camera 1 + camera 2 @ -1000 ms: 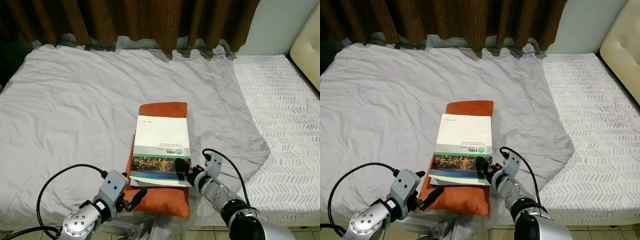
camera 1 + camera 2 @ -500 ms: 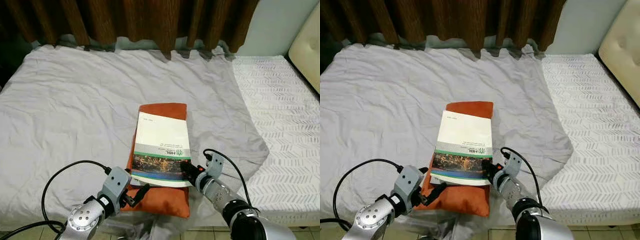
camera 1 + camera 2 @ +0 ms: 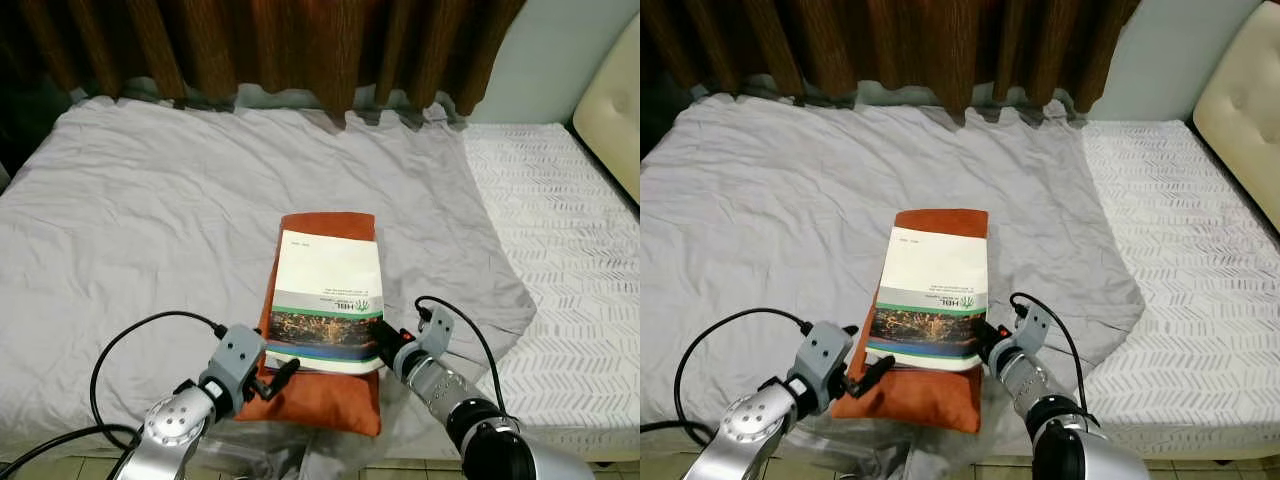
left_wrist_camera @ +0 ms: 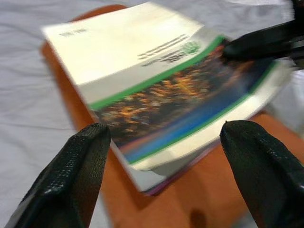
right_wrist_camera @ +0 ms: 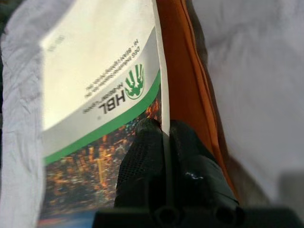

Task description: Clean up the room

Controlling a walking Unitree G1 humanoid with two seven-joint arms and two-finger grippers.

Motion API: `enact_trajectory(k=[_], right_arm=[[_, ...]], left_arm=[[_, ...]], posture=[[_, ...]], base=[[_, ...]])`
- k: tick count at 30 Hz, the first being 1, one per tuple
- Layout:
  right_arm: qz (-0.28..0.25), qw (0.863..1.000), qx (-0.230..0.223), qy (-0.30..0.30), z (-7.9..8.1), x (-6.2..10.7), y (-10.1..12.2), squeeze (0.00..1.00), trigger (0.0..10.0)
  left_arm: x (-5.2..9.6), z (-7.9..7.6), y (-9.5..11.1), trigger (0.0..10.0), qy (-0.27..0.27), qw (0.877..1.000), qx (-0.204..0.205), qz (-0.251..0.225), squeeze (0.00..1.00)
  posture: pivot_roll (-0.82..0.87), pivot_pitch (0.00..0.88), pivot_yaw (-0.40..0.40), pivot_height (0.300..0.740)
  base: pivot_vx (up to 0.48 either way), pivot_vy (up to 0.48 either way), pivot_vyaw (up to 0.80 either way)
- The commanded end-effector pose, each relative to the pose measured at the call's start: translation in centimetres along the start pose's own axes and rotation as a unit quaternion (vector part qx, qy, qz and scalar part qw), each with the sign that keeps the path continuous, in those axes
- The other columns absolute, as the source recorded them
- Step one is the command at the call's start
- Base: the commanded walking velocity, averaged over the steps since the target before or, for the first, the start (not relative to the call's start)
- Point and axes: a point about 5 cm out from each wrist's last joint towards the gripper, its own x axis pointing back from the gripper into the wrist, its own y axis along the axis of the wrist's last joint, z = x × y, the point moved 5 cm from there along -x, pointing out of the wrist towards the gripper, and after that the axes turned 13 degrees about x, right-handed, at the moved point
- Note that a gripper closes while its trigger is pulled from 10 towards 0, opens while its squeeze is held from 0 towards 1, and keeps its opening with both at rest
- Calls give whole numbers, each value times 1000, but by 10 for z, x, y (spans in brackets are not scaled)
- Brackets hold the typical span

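My right gripper (image 5: pixel 164 142) was clamped on the book (image 3: pixel 326 300) at 4 o'clock; left gripper (image 4: pixel 166 161) gaped wide.

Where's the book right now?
The book lies on the orange cushion at the bed's near edge, the right gripper pinching its right edge.

The book (image 3: pixel 326 300) lies on the cushion (image 3: pixel 318 390), lower centre of the frame, on the bed (image 3: pixel 140 230) (curtains (image 3: pixel 280 45) along the top edge).
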Motion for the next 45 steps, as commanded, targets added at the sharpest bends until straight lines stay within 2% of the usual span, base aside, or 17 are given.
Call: enact_trajectory(k=[1,3,7,12,13,14,17,18,19,20,21,22,25,29,32,34,45], right_arm=[[-44,998,29,-15,-7,0,30,0,0],[-100,984,141,-39,-13,5,65,0,0],[-149,968,194,-56,-20,13,90,0,0],[-238,905,325,-139,-36,42,127,0,0],[-238,905,325,-139,-36,42,127,0,0],[-263,876,372,-160,-38,55,132,0,0],[-269,870,382,-159,-39,61,130,0,0],[-274,854,412,-161,-45,74,120,55,0],[-274,854,412,-161,-45,74,120,55,0],[-275,841,435,-165,-50,84,113,235,0],[-265,833,453,-173,-62,97,100,208,0],[-253,832,459,-185,-74,108,89,0,0],[-231,830,464,-205,-91,128,70,0,0],[-170,858,437,-209,-102,152,24,0,0],[-136,872,420,-211,-105,152,9,0,0],[-68,892,389,-220,-117,147,-13,0,0],[-60,904,382,-180,-102,121,-5,0,0]], left_arm=[[-1,3,-5,10000,12,1000,-6,6,0],[-10,7,-2,10000,36,999,2,-7,0],[-17,11,5,10000,55,998,19,-28,0],[-24,20,15,10000,92,993,49,-61,0],[-24,20,15,10000,92,993,49,-61,0],[-25,28,18,10000,128,989,39,-68,0],[-24,31,20,10000,143,986,48,-75,0],[-19,39,25,10000,176,977,65,-96,0],[-19,39,25,10000,176,977,65,-96,0],[-16,43,28,10000,188,974,74,-107,0],[-10,46,30,10000,199,970,77,-119,0],[-7,46,30,10000,203,968,79,-124,0],[-1,45,30,10000,207,967,81,-127,0],[8,32,22,10000,194,973,51,-112,0],[8,28,17,10000,186,976,51,-104,0],[5,25,14,10000,179,977,59,-103,0],[-6,34,5,10000,201,974,71,-80,0]], posture=[[207,81,-87,740],[179,34,-95,740],[160,0,-103,740],[121,0,-108,740],[121,0,-108,740],[109,0,-109,740],[100,0,-108,740],[86,0,-116,740],[86,0,-116,740],[86,0,-116,740],[88,0,-120,740],[87,0,-120,740],[87,0,-119,740],[75,0,-104,740],[69,0,-98,740],[62,0,-87,740],[38,0,-56,740]], base=[[0,0,0],[0,0,0],[0,0,0],[0,0,0],[0,0,0],[0,0,0],[0,0,0],[0,0,0],[0,0,0],[0,0,0],[0,0,0],[0,0,0],[0,0,0],[0,0,0],[0,0,0],[0,-154,0],[0,-422,0]])
